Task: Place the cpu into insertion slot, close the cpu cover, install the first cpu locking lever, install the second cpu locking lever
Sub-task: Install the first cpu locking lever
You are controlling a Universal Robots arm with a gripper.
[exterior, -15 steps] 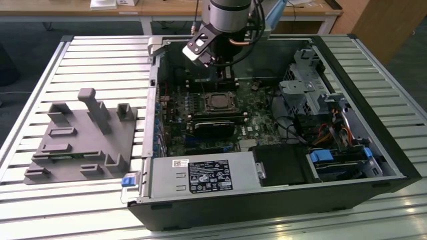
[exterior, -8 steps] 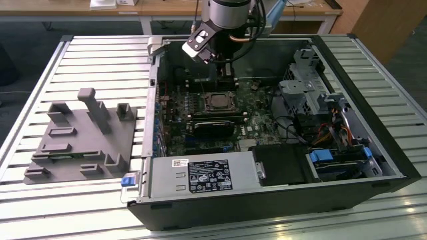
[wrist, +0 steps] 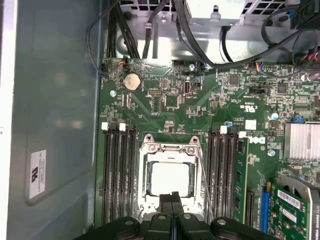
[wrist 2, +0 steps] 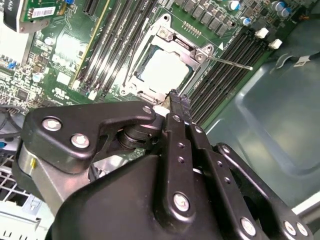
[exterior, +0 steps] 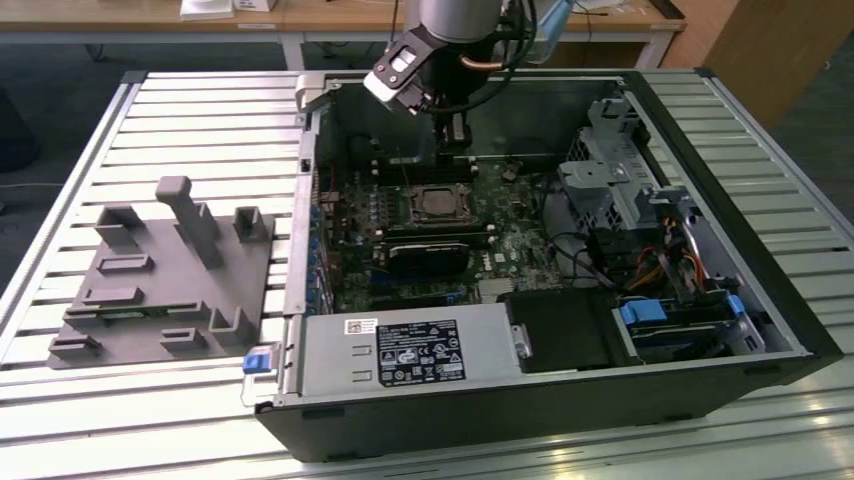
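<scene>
The cpu (wrist: 170,178) lies flat in the insertion slot (exterior: 434,203), and its pale square top (wrist 2: 162,70) shows in both wrist views. The cpu cover (wrist: 146,175), a metal frame, lies down around it, with the chip showing through its window. A thin wire locking lever (wrist 2: 231,62) juts from a socket corner out over the memory slots. My gripper (wrist: 172,199) hangs just above the socket's edge, shut with nothing between its fingers (wrist 2: 176,102). In the exterior view the gripper (exterior: 455,160) hangs inside the case, just behind the socket.
The open computer case (exterior: 747,330) lies on a slatted table. A black card (exterior: 430,250) sits just in front of the socket, and a labelled power supply box (exterior: 400,350) at the case front. Drive cage and cables (exterior: 627,190) fill the exterior view's right. A grey fixture block (exterior: 160,270) stands outside the case.
</scene>
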